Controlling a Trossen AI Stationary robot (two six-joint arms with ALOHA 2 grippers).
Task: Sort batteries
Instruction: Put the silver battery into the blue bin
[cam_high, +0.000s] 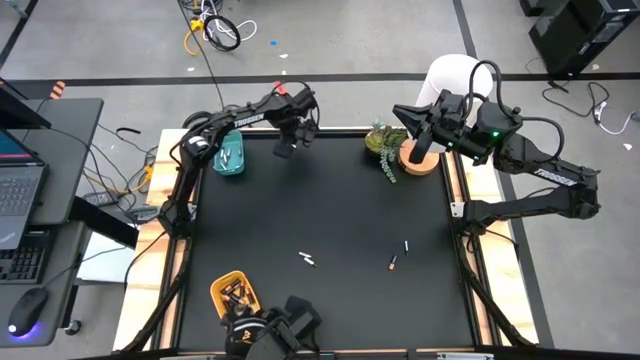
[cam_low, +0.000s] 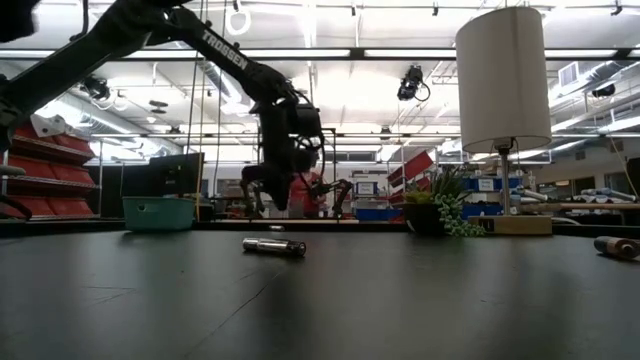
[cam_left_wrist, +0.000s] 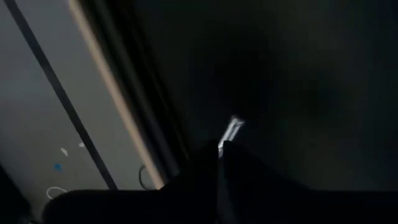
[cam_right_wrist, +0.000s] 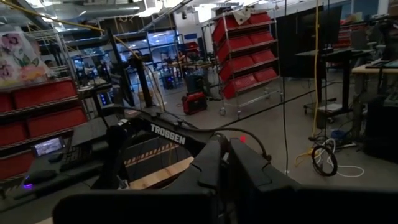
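Overhead, ceiling strip lights (cam_low: 400, 52); below, batteries (cam_high: 307, 259) on black table (cam_high: 330, 210).

Yellow tray (cam_high: 231, 293) partly behind equipment

we see a black table (cam_high: 330, 200) with pale wooden edging. on it, a teal tray (cam_high: 229, 155) sits at about ten o'clock, a yellow tray (cam_high: 232, 292) at seven o'clock. a small potted plant (cam_high: 383, 146) and a lamp's round wooden base (cam_high: 420, 160) stand at one o'clock. loose batteries lie toward five and six o'clock: a pale pair (cam_high: 307, 259), another pale one (cam_high: 406, 245), one dark with an orange end (cam_high: 393, 263).
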